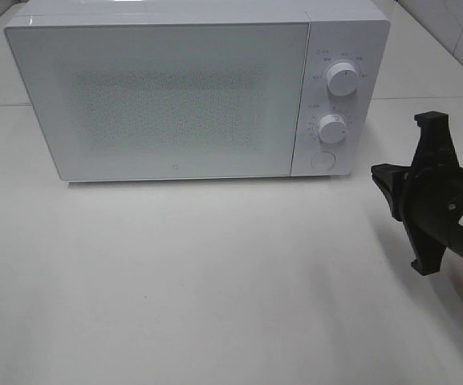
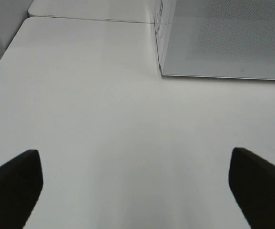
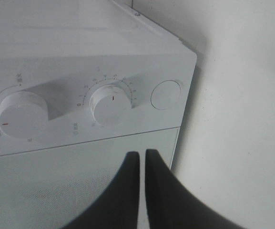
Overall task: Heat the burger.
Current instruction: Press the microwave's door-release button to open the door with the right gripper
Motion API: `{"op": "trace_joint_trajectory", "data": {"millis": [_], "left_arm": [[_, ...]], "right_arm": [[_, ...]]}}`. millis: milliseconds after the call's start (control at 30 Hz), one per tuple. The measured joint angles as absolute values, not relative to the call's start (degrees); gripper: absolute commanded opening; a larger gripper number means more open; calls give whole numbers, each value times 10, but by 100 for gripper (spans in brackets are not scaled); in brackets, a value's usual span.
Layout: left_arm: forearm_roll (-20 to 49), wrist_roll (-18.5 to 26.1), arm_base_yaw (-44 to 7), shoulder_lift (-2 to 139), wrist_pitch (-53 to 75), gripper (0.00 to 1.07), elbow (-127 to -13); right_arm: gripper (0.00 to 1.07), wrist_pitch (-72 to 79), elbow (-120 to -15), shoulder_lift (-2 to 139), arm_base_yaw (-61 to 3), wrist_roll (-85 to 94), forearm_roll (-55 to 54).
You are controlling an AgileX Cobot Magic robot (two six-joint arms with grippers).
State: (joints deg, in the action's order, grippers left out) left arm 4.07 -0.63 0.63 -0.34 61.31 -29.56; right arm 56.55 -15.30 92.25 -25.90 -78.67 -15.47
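white microwave [image 1: 167, 96] on a table [image 1: 215, 305], door shut; burger not visible, perhaps inside. right hand [image 3: 139, 156], pinched together, points near the lower dial [image 3: 111, 104] and round button [image 3: 166, 94]; it could nudge the wrong one. left hand [image 2: 135, 160] spread apart, empty.

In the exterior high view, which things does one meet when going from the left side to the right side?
microwave door → control panel → right gripper
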Motion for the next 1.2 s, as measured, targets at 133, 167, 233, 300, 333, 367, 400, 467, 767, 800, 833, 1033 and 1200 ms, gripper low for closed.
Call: {"op": "trace_joint_trajectory", "data": {"millis": [133,167,233,300,333,367,400,467,767,800,833,1033,1200], "left_arm": [[41,-6,6,-3,613,98,-296],[41,-6,6,-3,613,98,-296],[41,-6,6,-3,613,98,-296],[41,-6,6,-3,613,98,-296],[41,-6,6,-3,613,98,-296],[41,-6,6,-3,613,98,-296],[41,-6,6,-3,613,98,-296],[41,-6,6,-3,613,98,-296],[41,-6,6,-3,613,98,-296],[41,-6,6,-3,613,98,-296],[41,-6,6,-3,613,98,-296],[41,-6,6,-3,613,98,-296],[41,-6,6,-3,613,98,-296]], "right_arm": [[0,609,-154,973,-296,-789,-240],[0,617,-156,988,-308,-790,-261],[0,620,-160,995,-311,-791,-268],[0,625,-170,1007,-313,-791,-274],[0,629,-182,1019,-313,-791,-277],[0,629,-182,1019,-313,-791,-277],[0,630,-188,1026,-313,-792,-280],[0,631,-198,1038,-313,-792,-285],[0,650,-245,1092,-313,-804,-301],[0,650,-245,1092,-313,-804,-301],[1,650,-249,1098,-313,-805,-305],[1,650,-278,1129,-299,-807,-310],[2,650,-298,1148,-296,-811,-298]]}}
